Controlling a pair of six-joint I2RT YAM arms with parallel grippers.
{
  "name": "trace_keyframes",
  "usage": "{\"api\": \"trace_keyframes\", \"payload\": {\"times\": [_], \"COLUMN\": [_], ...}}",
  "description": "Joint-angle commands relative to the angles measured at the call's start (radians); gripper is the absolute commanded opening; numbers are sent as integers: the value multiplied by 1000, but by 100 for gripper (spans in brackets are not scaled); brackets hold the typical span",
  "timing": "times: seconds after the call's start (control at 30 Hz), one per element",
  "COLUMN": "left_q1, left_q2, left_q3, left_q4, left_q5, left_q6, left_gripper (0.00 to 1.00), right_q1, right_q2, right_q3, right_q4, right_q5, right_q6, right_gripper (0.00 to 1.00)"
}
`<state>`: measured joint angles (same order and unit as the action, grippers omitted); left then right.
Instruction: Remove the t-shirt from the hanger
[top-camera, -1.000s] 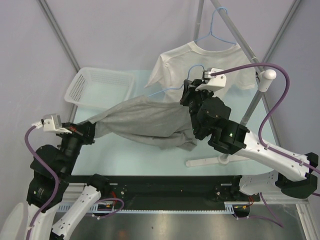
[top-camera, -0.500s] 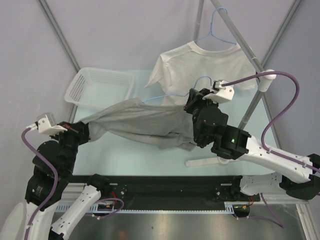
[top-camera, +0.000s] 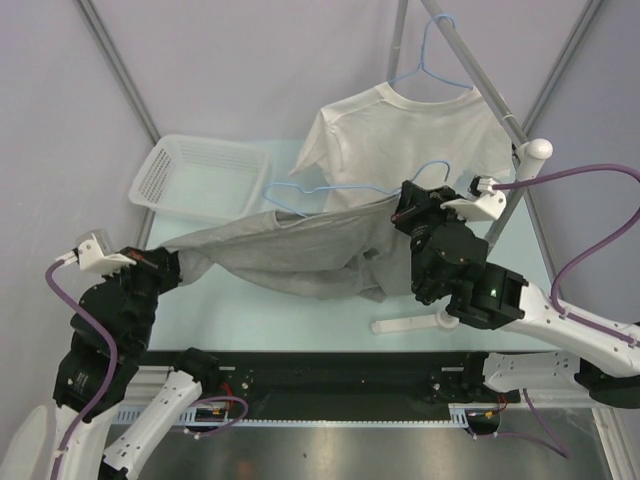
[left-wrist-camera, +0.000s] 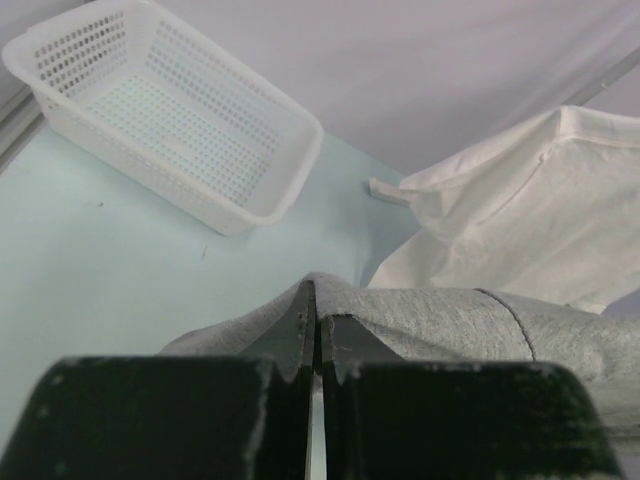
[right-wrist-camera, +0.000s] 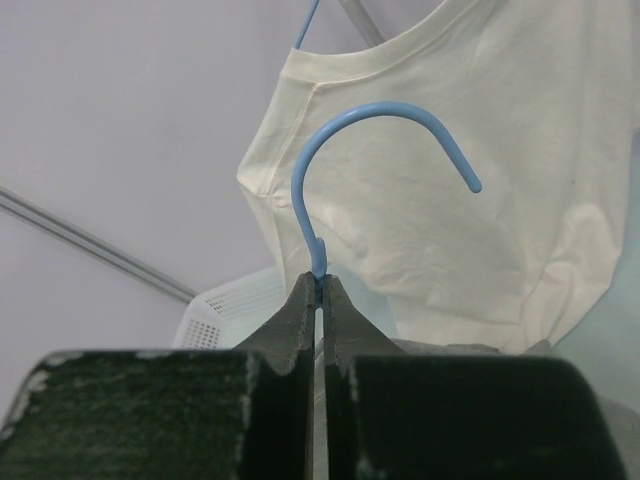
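grey t-shirt (top-camera: 290, 250) stretches over the bench (top-camera: 250, 310), left fingers (left-wrist-camera: 297, 338) pinching its cloth at eight o'clock and right fingers (right-wrist-camera: 300, 315) clamped on the blue hanger (right-wrist-camera: 385, 108) hook at three o'clock, opposed so tension can slide it off.

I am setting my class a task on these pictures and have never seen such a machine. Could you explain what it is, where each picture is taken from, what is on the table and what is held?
These are two robot arms bolted at the table's near edge. The wide picture looks down from above and behind them. The other two come from a camera on each wrist, looking along its own fingers. The left hand is shut on a grey t-shirt. The right hand is shut on the hook of a blue hanger. The shirt stretches between the two hands. A white basket stands on the pale green table. To the right of it, a white t-shirt hangs on another hanger.
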<state>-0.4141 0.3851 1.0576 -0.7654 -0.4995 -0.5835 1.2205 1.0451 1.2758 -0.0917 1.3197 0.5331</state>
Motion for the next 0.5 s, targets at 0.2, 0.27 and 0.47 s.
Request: {"api": "trace_keyframes", "payload": {"times": [0.2, 0.27, 0.47], "left_q1": [8, 8, 11], "left_q2": [153, 275, 463], "left_q3": [-41, -48, -139], "left_q4": [179, 186, 348], "left_q5": [491, 702, 1030], "left_q6": [100, 91, -21], "left_gripper": [0, 0, 0], "right_q1": [-6, -6, -9], "right_q2": [18, 35, 56], "right_q3": [26, 45, 60], "right_q4": [117, 121, 127], "right_q5": [-75, -106, -151], "right_q6": [19, 8, -44], "right_gripper": [0, 0, 0]}}
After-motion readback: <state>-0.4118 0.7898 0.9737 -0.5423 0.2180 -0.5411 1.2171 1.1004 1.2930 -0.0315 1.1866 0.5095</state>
